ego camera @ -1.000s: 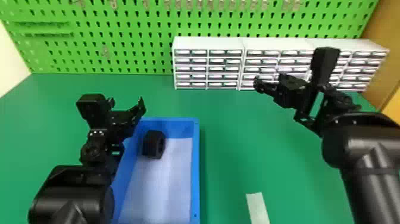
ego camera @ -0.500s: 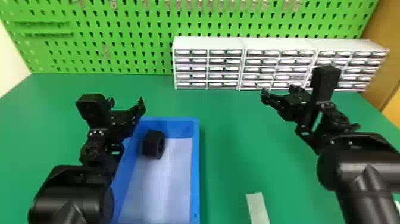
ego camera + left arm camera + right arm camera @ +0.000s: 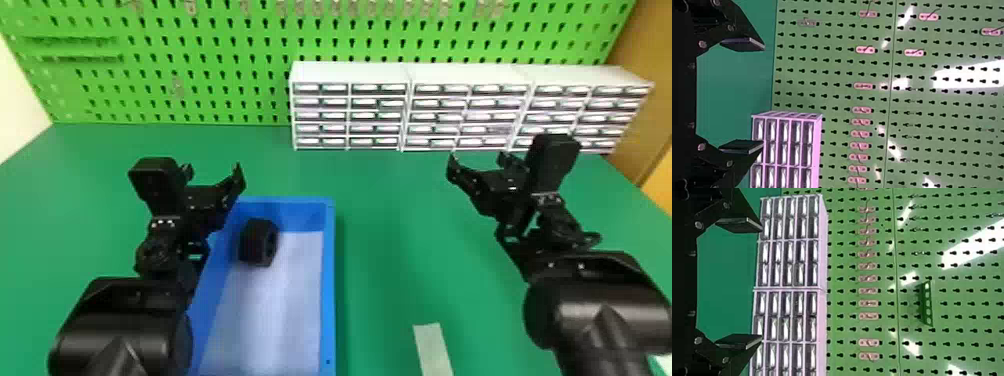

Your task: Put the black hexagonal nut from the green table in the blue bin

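Observation:
The black hexagonal nut (image 3: 258,242) rests inside the blue bin (image 3: 327,280), near its far left corner. Above the bin's left side is my left gripper (image 3: 212,172), which in the left wrist view (image 3: 742,95) stands open with nothing between its fingers. My right gripper (image 3: 477,162) is over the table to the right of the bin, apart from it. Open fingers with a wide empty gap show on the right gripper in the right wrist view (image 3: 739,283).
White drawer cabinets (image 3: 350,72) stand along the back of the green table (image 3: 390,225), before a green pegboard (image 3: 210,75). A pale strip (image 3: 433,350) lies at the near side, right of the bin.
My right arm has moved lower and nearer, its gripper ending slightly farther right than half a second ago. The left arm, the nut and the bin have kept their places.

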{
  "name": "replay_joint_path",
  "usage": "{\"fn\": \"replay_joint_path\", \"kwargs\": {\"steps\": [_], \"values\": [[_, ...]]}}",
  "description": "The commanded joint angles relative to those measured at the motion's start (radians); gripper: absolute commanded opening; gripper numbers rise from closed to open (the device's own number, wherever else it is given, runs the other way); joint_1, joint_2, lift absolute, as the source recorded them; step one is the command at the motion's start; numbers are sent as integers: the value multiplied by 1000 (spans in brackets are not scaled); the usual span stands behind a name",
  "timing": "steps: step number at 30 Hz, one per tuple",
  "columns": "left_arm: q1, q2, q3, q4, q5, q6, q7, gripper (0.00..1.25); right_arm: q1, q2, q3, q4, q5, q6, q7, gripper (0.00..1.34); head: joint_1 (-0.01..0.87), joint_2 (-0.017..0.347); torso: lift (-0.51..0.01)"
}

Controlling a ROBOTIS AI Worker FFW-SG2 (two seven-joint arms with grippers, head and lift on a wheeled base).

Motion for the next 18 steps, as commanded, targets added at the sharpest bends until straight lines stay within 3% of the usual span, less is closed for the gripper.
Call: {"fn": "replay_joint_path", "kwargs": {"steps": [1, 8, 18], "values": [[1, 1, 0, 1, 0, 1, 0, 865, 14, 11, -2, 15, 13, -33, -9, 1037, 686, 51, -96], [3, -1, -2, -1, 2, -1, 0, 865, 33, 23, 3, 27, 29, -93, -29, 1037, 686, 51, -96], [12, -1, -3, -1, 0, 1, 0, 865, 56, 21, 5, 48, 31, -181, -61, 1037, 686, 51, -96]]}}
